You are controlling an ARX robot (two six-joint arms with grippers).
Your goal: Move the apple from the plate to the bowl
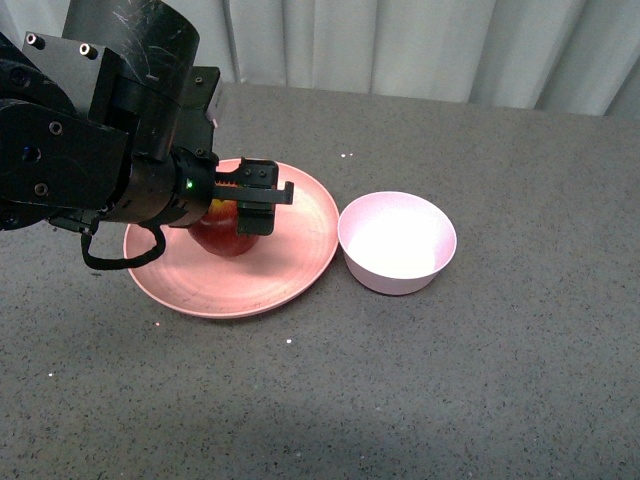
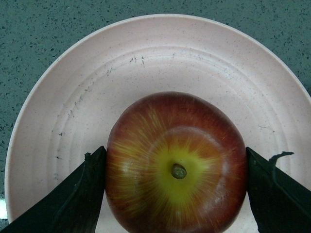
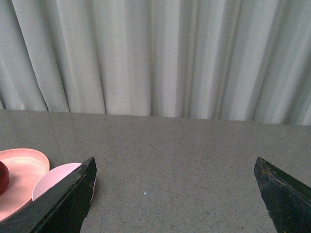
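Observation:
The dark-red apple (image 1: 224,234) with a yellow patch round its stem (image 2: 177,167) rests on the salmon-pink plate (image 1: 290,270), left of centre in the front view. My left gripper (image 1: 252,205) is shut on it from above, one black finger (image 2: 82,187) pressed to each flank. The plate (image 2: 160,58) fills the left wrist view beneath the apple. The pale pink bowl (image 1: 398,242) stands empty just right of the plate. My right gripper (image 3: 175,194) is open above bare table, away from both; the plate (image 3: 22,170) and bowl (image 3: 53,182) show at that view's edge.
The grey speckled tabletop (image 1: 450,380) stretches around the plate and bowl. A pale curtain (image 3: 155,53) hangs along the table's far edge. The bulky black left arm (image 1: 90,150) fills the upper left of the front view.

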